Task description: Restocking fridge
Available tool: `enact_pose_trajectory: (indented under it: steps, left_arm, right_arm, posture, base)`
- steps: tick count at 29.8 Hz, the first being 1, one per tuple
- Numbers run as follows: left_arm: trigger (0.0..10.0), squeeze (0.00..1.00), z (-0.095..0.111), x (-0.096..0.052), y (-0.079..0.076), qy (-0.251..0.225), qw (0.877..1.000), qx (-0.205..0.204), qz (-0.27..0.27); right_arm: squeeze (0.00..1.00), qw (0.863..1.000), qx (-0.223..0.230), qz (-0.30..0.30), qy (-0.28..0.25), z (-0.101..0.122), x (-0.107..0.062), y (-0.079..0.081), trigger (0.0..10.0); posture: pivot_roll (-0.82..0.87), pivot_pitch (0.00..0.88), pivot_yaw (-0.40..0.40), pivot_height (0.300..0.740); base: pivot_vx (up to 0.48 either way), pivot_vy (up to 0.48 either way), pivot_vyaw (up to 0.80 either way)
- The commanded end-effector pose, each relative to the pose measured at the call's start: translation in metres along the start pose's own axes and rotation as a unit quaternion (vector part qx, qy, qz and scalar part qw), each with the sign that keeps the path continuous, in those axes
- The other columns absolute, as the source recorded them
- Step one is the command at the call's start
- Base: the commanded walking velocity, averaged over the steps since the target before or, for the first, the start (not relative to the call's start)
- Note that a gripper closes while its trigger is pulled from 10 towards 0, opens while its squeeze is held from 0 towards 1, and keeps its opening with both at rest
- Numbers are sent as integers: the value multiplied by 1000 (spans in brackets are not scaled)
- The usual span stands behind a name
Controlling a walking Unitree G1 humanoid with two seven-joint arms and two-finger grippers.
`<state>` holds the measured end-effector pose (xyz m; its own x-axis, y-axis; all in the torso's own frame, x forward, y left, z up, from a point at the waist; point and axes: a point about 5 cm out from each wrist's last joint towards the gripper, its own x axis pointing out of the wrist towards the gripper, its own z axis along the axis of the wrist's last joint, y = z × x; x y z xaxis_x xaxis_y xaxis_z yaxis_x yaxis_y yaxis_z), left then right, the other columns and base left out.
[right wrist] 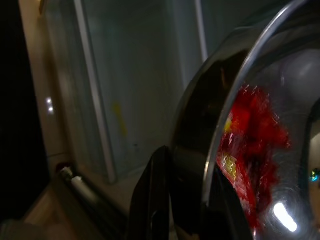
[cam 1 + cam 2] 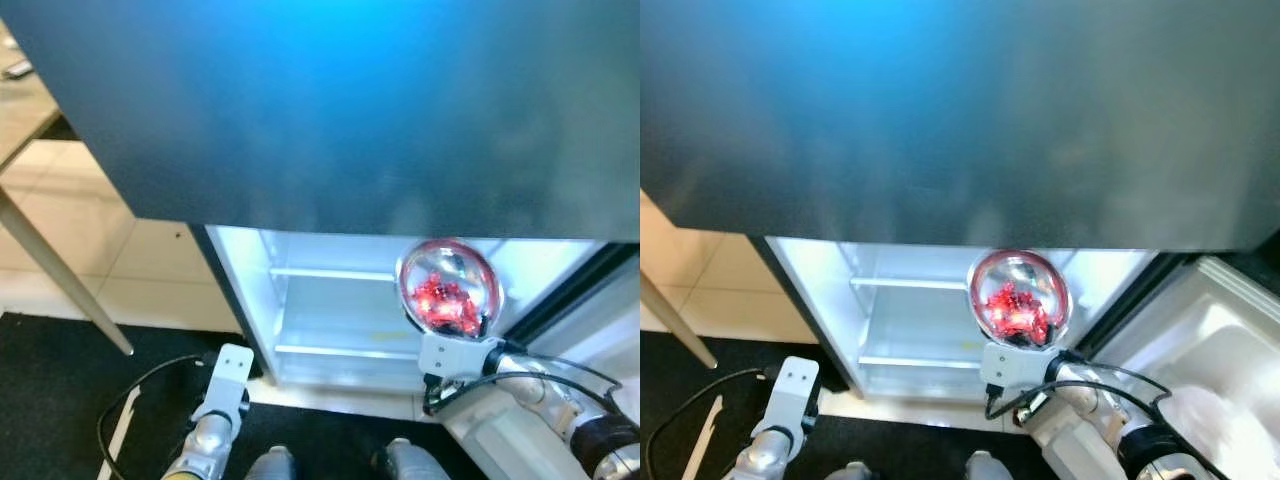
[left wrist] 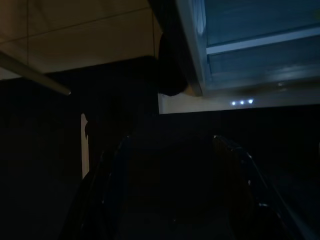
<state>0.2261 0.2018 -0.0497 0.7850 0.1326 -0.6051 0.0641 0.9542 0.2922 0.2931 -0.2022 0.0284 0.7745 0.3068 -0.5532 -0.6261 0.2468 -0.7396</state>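
The right gripper is clamped on the rim of a round shiny metal bowl holding red food, one black finger pressing on the outside of the bowl wall in the right wrist view. The bowl hangs in front of the lit lower compartment of the open fridge, toward its right side, just nearer than the white glass shelf and not yet resting on anything. A large dark grey fridge door panel spans the far part of the scene above the opening, and the open lower door stands at the right. The left gripper hangs idle low on the left over the dark floor mat, its two fingers apart with nothing between them. The main risk, as I judge it, is the grip: holding a smooth bowl by its edge alone lets it tilt or slip as the arm reaches in. The bowl could also knock the shelf edge or the compartment's right wall, since it sits close to that side.
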Motion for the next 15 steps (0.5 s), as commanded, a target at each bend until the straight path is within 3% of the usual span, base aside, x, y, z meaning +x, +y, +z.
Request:
enact_pose_trajectory:
  steps: [1, 15]
  left_arm:
    - [10000, 0, -12, -4, 1, 20, 1000, -1, 4]
    - [10000, 0, -14, -4, 1, 22, 1000, -2, 5]
  right_arm:
    - [0, 1000, 8, -8, -3, -1, -1, -1, 10000]
    - [0, 1000, 11, -6, -18, 5, 0, 0, 10000]
  posture:
    - [-43, 167, -22, 740]
    - [-42, 169, -22, 740]
  base:
    - [0, 0, 0]
    - [0, 0, 0]
